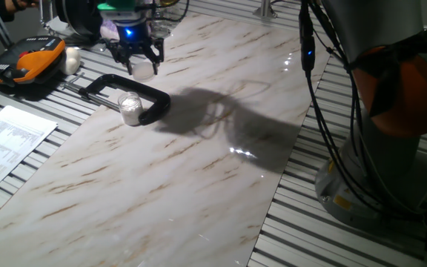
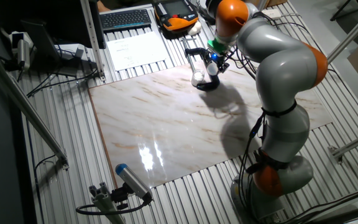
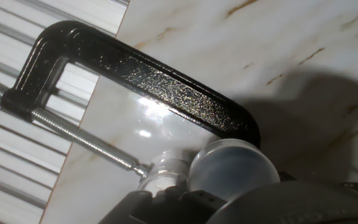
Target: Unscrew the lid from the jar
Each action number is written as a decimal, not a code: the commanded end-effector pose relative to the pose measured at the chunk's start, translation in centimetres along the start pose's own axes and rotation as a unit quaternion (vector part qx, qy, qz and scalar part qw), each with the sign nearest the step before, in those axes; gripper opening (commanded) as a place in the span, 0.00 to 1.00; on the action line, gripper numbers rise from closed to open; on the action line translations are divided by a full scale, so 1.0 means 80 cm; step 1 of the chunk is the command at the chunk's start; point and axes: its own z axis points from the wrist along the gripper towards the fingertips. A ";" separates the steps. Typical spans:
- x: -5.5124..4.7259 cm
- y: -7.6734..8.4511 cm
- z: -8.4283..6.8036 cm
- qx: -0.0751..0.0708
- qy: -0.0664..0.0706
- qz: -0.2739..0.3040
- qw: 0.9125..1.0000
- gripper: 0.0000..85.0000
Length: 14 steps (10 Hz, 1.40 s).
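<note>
Jar [image 1: 130,108] sits clamped in the black C-clamp [image 1: 136,90] at the far left of the marble slab [image 1: 199,170]; the gripper [image 1: 142,65] hangs just above and beyond it, fingers closed on a small translucent round piece that I take to be the lid [image 1: 144,69] (hand view shows a pale disc [image 3: 234,169] at the fingertips, jar rim just beside it). If so, the lid looks off the thread. Good practice now: lift straight up, keep the grip steady, set it flat on bare slab clear of the clamp.
</note>
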 end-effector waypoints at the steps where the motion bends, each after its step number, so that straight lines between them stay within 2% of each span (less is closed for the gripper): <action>1: -0.002 -0.001 0.001 -0.003 0.004 -0.011 1.000 0.00; 3: -0.006 -0.004 0.002 -0.003 0.008 -0.053 0.999 0.00; 4: -0.008 -0.006 0.002 0.000 0.006 -0.076 0.997 0.00; 5: -0.011 -0.007 0.001 0.009 0.000 -0.103 0.995 0.00; 6: -0.015 -0.008 -0.001 0.011 0.002 -0.124 0.992 0.00; 8: -0.028 -0.014 -0.005 0.010 0.012 -0.173 0.985 0.00; 11: -0.041 -0.020 -0.001 0.023 0.004 -0.243 0.970 0.00; 14: -0.047 -0.024 0.003 0.025 0.006 -0.288 0.957 0.00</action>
